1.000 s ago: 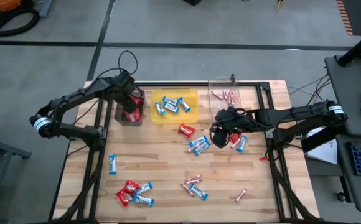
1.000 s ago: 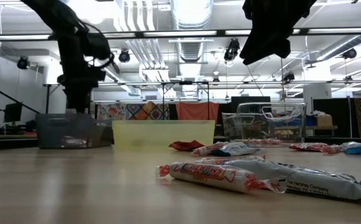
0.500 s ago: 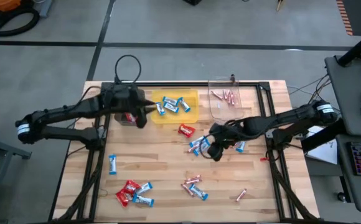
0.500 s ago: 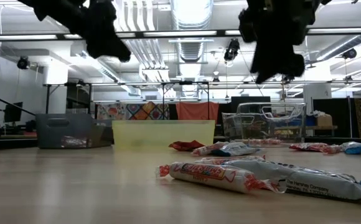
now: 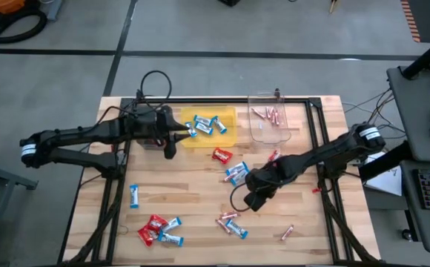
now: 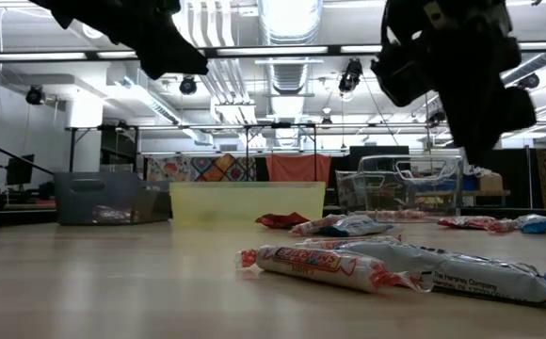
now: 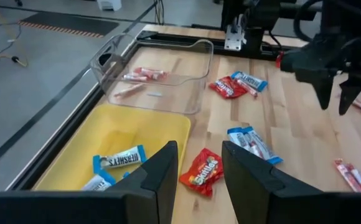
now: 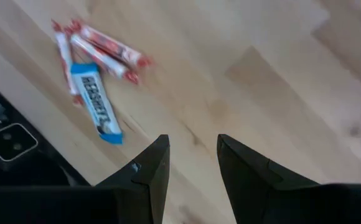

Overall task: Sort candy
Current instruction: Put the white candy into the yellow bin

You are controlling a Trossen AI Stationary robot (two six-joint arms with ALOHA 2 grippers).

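While candy [image 5: 231,220] lies scattered, both end effectors gape empty.

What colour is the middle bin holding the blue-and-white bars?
Yellow. The middle bin shows best in the high view.

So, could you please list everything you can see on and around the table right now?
wooden table: one, light wood, under everything
dark grey bin: one, far left of the bin row, partly hidden by the left arm
yellow bin: one, middle of the row
clear bin: one, right of the row
blue-and-white bars: several in the yellow bin, more loose on the table
pink sticks: a few in the clear bin, about four loose
red packets: one just in front of the yellow bin, a few at front left
left gripper: dark, beside the yellow bin, jaws apart and empty
right gripper: dark, above mid table, jaws apart and empty
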